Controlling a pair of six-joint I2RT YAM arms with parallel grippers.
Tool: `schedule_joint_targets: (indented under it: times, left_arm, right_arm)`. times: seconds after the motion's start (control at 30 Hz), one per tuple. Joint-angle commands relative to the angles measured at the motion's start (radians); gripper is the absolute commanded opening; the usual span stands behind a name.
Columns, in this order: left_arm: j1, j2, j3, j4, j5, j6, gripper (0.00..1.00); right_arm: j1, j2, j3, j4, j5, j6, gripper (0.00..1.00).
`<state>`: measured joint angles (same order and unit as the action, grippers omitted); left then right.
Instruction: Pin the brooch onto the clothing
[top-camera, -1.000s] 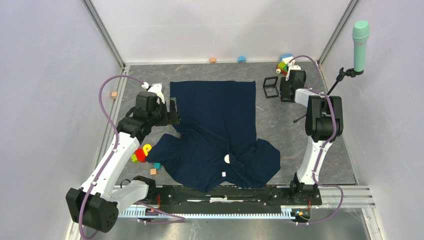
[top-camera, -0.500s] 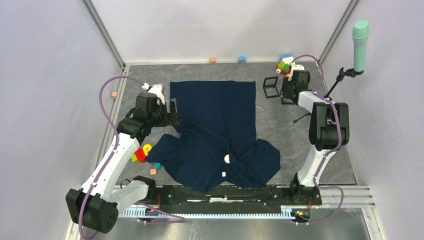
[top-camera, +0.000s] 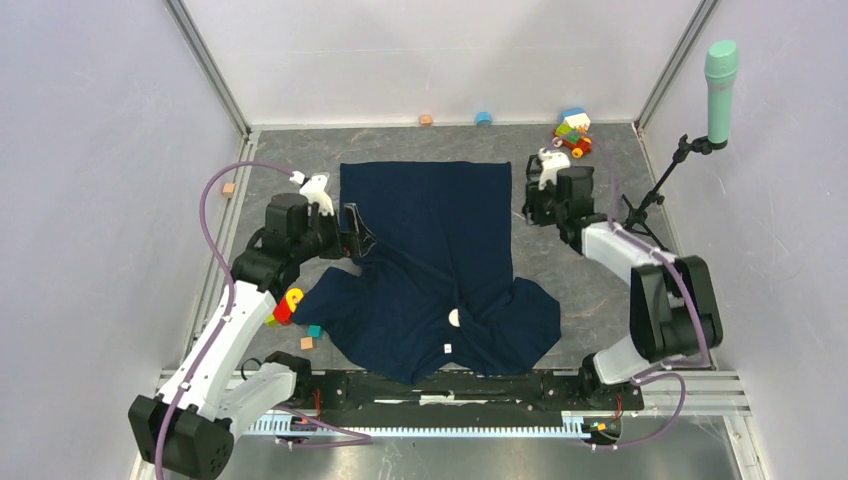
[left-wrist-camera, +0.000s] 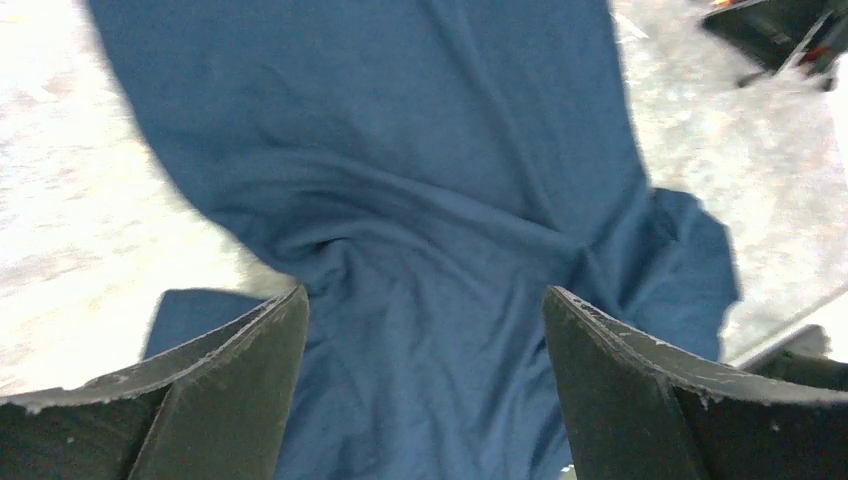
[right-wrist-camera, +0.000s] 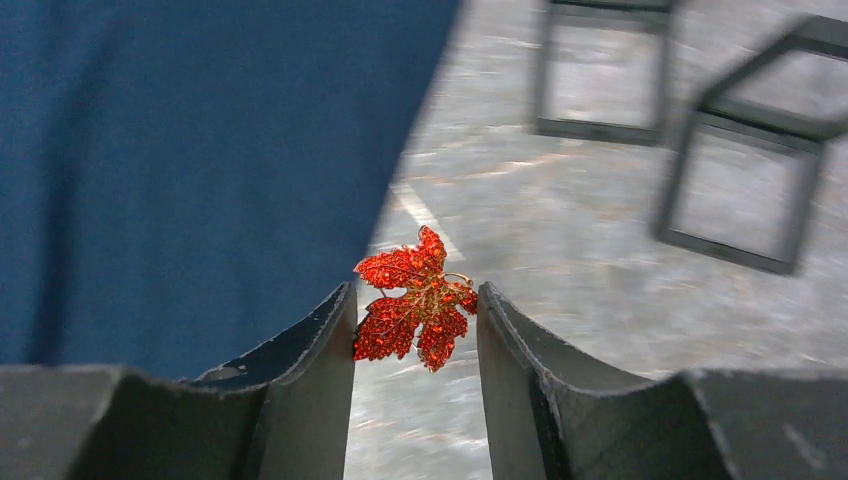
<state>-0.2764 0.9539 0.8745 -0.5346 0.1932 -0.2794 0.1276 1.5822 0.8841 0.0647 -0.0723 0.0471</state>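
A: Status, right gripper (right-wrist-camera: 415, 300)?
B: Clamped on the brooch (right-wrist-camera: 412, 312), a red maple leaf, above the table (right-wrist-camera: 600, 250), just off the shirt (top-camera: 430, 250)'s right edge.
A: And left gripper (left-wrist-camera: 425, 292)?
B: Jaws wide apart, hovering over the shirt's left side. It's spread mid-table, near half rumpled.

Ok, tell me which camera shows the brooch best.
Right wrist: the red leaf brooch sits sharp and close, pinched in the right gripper. The top view doesn't show it; the left wrist shows the clothing, not the brooch.
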Motion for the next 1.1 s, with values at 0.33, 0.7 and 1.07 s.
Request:
schedule_joint_targets:
  times: [0.33, 0.7, 1.07]
  left_arm:
    - [-0.242, -0.008, -0.366, 0.617, 0.221, -0.588, 0.88]
    - [-0.504, 0.082, -0.457, 0.861, 0.109, -0.781, 0.73]
    - [-0.564, 0.113, -0.474, 0.879, 0.049, -0.831, 0.43]
  right_arm:
    - [0.5, -0.441, -0.442, 0.373, -0.166, 0.013, 0.13]
    - [0.776, -0.549, -0.579, 0.477, -0.102, 0.056, 0.13]
    - [0.883, -0.586, -0.57, 0.434, -0.039, 0.029, 0.12]
